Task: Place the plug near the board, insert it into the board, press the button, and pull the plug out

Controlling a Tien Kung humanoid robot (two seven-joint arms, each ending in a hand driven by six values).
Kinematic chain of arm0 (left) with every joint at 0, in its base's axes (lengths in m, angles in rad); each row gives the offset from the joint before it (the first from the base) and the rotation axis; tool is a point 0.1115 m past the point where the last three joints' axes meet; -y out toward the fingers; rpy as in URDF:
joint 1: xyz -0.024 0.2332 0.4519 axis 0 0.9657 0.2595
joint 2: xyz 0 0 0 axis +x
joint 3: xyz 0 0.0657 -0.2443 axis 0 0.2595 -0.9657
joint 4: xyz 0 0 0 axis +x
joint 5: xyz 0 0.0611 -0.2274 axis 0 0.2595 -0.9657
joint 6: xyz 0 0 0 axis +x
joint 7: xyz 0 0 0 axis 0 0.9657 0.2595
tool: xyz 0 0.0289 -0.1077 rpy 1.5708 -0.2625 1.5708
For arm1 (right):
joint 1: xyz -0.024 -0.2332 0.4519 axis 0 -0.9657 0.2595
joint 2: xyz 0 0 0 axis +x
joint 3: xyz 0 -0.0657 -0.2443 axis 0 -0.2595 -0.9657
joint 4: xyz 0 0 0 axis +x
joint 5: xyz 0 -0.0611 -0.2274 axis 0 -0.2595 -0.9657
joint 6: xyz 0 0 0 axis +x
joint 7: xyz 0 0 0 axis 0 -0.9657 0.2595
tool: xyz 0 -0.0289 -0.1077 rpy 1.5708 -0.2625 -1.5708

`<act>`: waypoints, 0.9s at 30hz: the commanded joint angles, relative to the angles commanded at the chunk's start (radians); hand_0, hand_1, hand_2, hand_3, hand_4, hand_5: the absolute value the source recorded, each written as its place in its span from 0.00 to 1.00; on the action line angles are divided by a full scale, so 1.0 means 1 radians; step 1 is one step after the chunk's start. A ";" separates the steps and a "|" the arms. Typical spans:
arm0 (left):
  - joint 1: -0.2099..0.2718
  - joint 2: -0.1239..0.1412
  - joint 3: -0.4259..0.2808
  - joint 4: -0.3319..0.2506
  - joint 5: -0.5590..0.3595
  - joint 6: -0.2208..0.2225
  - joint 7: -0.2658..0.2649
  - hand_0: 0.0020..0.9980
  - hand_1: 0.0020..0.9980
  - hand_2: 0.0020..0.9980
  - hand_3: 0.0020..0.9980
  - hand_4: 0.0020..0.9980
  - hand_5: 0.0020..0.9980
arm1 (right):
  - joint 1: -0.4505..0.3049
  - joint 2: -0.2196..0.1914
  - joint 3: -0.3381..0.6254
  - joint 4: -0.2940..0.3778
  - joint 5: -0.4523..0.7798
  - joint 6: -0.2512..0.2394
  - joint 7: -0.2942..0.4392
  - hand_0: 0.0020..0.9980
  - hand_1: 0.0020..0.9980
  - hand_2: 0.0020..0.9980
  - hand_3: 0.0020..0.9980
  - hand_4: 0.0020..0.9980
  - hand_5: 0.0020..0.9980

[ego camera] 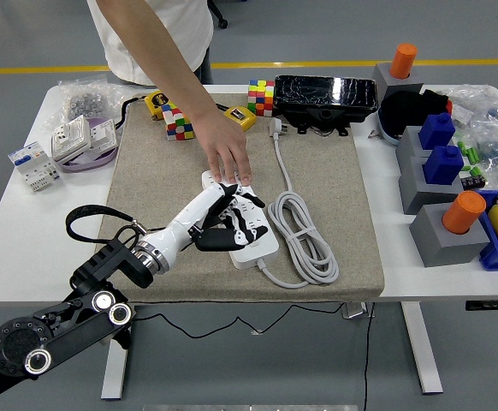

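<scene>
The white table (26,248) carries a beige felt mat (155,184) that spreads under and all around the robot's left hand (222,221), with the black left arm (69,317) coming in from the lower left corner behind it. That hand is white with black joints; its fingers are curled over a black plug adapter (215,240) and hold it down on the white power strip (251,238), which lies directly beneath the hand and runs out just beyond the fingertips. The plug sits on the near half of the strip, under the palm; how deep it is seated I cannot tell. A thin black cable (91,218) loops back from the wrist toward the table's near left part. Just ahead of the robot's fingers, a person's hand (228,154) reaches down from the far side and presses flat on the far end of the strip, nearly touching the robot's fingertips. To the right of the hand, the strip's grey cord (305,240) lies coiled, its white plug (276,127) far ahead. Farther ahead lie two colourful puzzle cubes (261,96), a yellow device (239,116) and a black box (324,92). Well off to the right stand grey blocks with blue and orange pegs (444,163).
</scene>
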State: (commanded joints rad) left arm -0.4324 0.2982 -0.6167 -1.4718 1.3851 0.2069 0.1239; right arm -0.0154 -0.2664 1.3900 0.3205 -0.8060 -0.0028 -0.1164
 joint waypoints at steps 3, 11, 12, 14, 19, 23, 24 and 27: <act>-0.003 0.004 -0.002 -0.037 0.130 -0.112 0.130 0.11 0.05 0.12 0.75 0.80 0.19 | -0.001 -0.001 0.000 0.001 0.000 0.000 0.000 0.54 0.63 0.62 0.55 0.89 0.42; -0.007 -0.002 0.023 -0.024 0.270 -0.160 0.300 0.10 0.05 0.12 0.79 0.80 0.19 | 0.000 -0.001 -0.003 0.004 0.000 0.001 0.000 0.54 0.63 0.62 0.55 0.89 0.42; -0.007 -0.003 0.023 -0.021 0.276 -0.159 0.305 0.10 0.05 0.12 0.79 0.80 0.19 | 0.000 -0.001 -0.003 0.003 0.001 0.001 0.000 0.54 0.63 0.62 0.55 0.89 0.42; -0.008 -0.005 0.023 -0.014 0.283 -0.154 0.304 0.10 0.05 0.12 0.79 0.80 0.19 | 0.000 -0.001 -0.004 0.002 0.001 0.001 0.000 0.54 0.63 0.62 0.55 0.89 0.42; -0.011 -0.002 0.021 -0.007 0.266 -0.157 0.294 0.10 0.05 0.12 0.83 0.81 0.20 | 0.000 0.000 -0.002 0.001 0.001 0.001 0.000 0.54 0.63 0.62 0.55 0.89 0.42; -0.014 -0.005 0.025 -0.009 0.258 -0.151 0.285 0.10 0.05 0.12 0.83 0.81 0.21 | 0.000 -0.001 -0.002 0.002 0.001 0.001 0.000 0.54 0.63 0.61 0.55 0.89 0.42; -0.016 -0.008 0.027 -0.005 0.257 -0.150 0.283 0.10 0.05 0.12 0.83 0.81 0.21 | 0.000 -0.001 -0.003 0.002 0.002 0.001 0.000 0.54 0.63 0.61 0.55 0.89 0.42; -0.022 -0.016 0.035 0.009 0.255 -0.150 0.281 0.10 0.05 0.12 0.84 0.83 0.19 | 0.001 -0.001 -0.004 0.003 0.002 0.001 0.000 0.54 0.63 0.61 0.55 0.89 0.42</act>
State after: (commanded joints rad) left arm -0.4547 0.2822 -0.5818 -1.4626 1.6398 0.0569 0.4050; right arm -0.0145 -0.2676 1.3857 0.3234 -0.8039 -0.0018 -0.1159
